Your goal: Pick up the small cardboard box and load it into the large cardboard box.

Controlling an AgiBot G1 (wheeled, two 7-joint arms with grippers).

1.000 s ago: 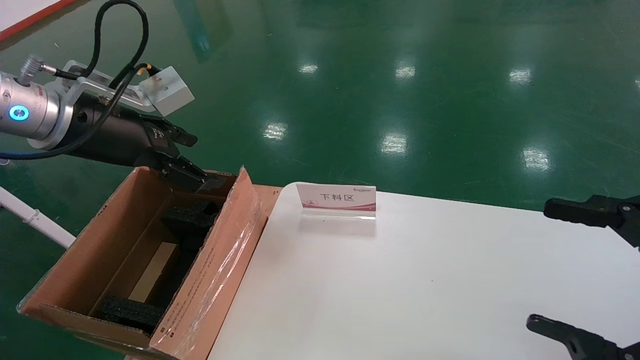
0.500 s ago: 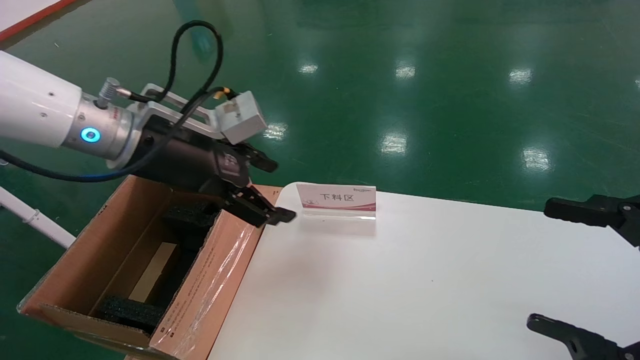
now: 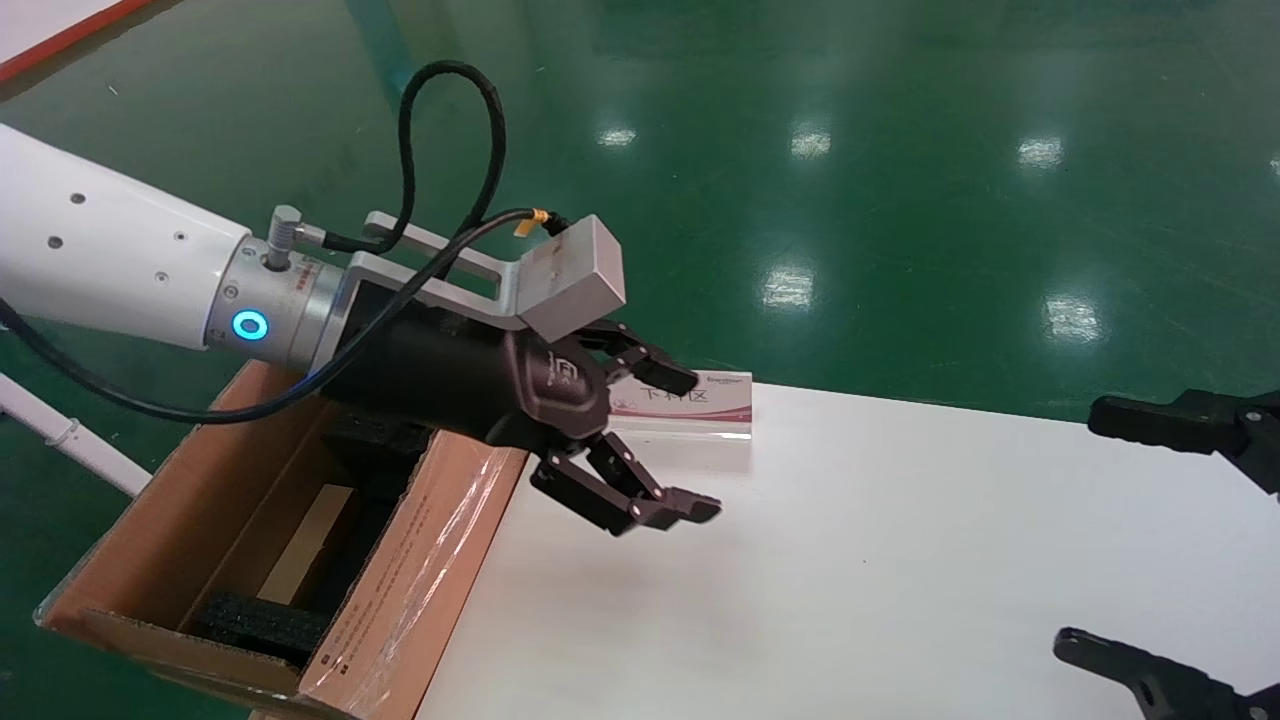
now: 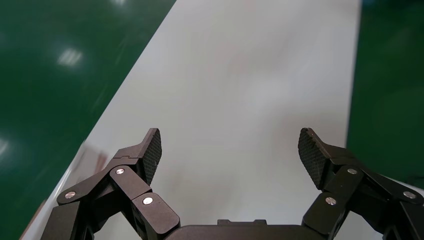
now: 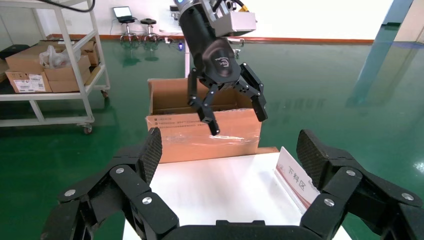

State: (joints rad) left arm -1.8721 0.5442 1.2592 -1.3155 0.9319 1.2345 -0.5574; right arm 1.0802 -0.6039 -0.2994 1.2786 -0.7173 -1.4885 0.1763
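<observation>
At the far left the large cardboard box [image 3: 250, 520] stands open off the table's left end, its long taped flap [image 3: 420, 560] upright and pressed close along the white table [image 3: 850, 560] edge. Inside, black foam blocks [image 3: 255, 625] sit at the near end and more foam at the far end, with a bare strip of carton floor between them. The small cardboard box cannot be made out for certain in any view, so its place cannot be told.

The left arm reaches over the carton's far corner and out past the flap. The left gripper [image 3: 685, 445] hangs above the table's left part, fingers spread wide and holding nothing; in the left wrist view the left gripper [image 4: 230, 150] frames only bare white tabletop between its two pads. One fingertip [image 3: 672, 378] lies in front of the small pink-and-white sign [image 3: 715, 400] that stands near the table's far edge.

Beyond the sign the tabletop runs bare to the right, with green floor [image 3: 800, 150] past its far edge.

At the right side the right gripper [image 3: 1170, 545] is parked over the table's right end, its fingers wide apart and empty. In its own wrist view the right gripper [image 5: 230, 147] looks down the length of the table toward the carton [image 5: 200, 125] and the left gripper [image 5: 235, 117], with the sign [image 5: 295, 182] along one edge of the table.
</observation>
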